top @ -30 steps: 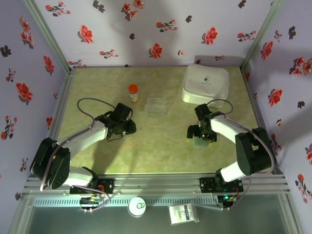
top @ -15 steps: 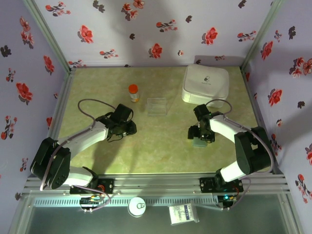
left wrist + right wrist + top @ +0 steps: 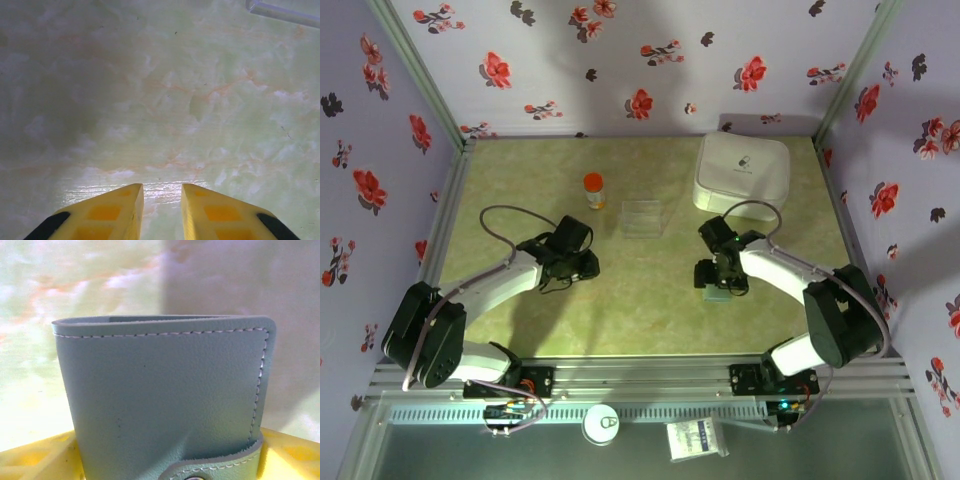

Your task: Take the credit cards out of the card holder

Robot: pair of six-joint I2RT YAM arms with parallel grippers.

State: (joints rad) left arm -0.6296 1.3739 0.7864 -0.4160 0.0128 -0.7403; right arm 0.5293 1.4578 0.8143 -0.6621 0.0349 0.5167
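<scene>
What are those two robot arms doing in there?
The right end effector has the grey-blue card holder between its fingers, low over the table; how tightly, I cannot tell. The holder is folded shut, no cards out yet. The left end effector hangs over the table, slightly open and empty.

- Top view: bright, even light from above (soft shadows on the surface [image 3: 650, 310], edges slightly bowed).
- Left wrist view: white glare streak just ahead of the left pincer [image 3: 161, 195]; left side dim with shadow.
- Right wrist view: holder [image 3: 165, 395] sharp; ground behind it washed-out and blurred, with grey shadow at right.
</scene>
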